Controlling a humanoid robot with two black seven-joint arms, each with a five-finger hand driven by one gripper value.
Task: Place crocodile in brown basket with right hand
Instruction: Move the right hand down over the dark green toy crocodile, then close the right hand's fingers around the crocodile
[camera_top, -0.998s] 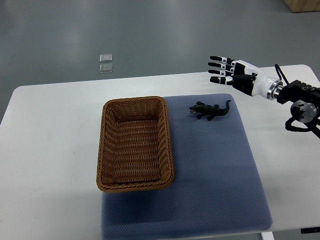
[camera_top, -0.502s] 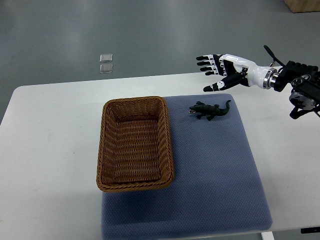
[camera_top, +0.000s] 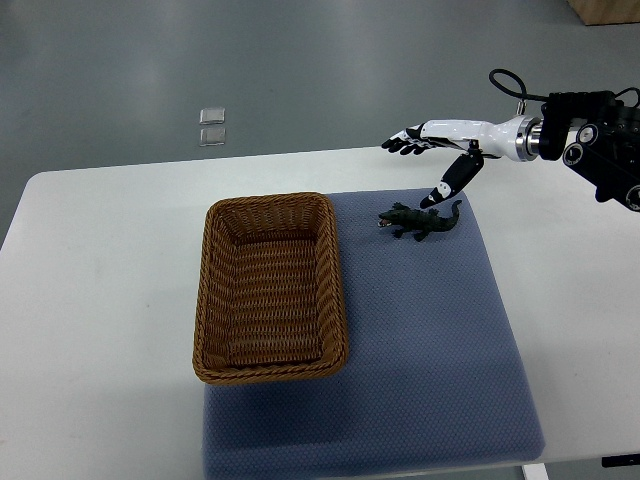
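A dark green toy crocodile (camera_top: 419, 221) lies on the blue mat (camera_top: 420, 330), just right of the brown wicker basket (camera_top: 270, 287). The basket holds nothing. My right hand (camera_top: 425, 165) reaches in from the right edge and hovers over the far side of the crocodile. Its fingers (camera_top: 405, 143) are stretched out flat and its thumb points down, with the tip close above the crocodile's back. The hand is open and holds nothing. My left arm does not show.
The white table (camera_top: 100, 280) carries the mat and basket. Two small clear squares (camera_top: 211, 127) lie on the grey floor beyond the table's far edge. A brown box corner (camera_top: 605, 10) shows at the top right.
My right hand has moved left and turned palm down, coming over the crocodile with the thumb now hanging toward it. The crocodile and basket have not moved.
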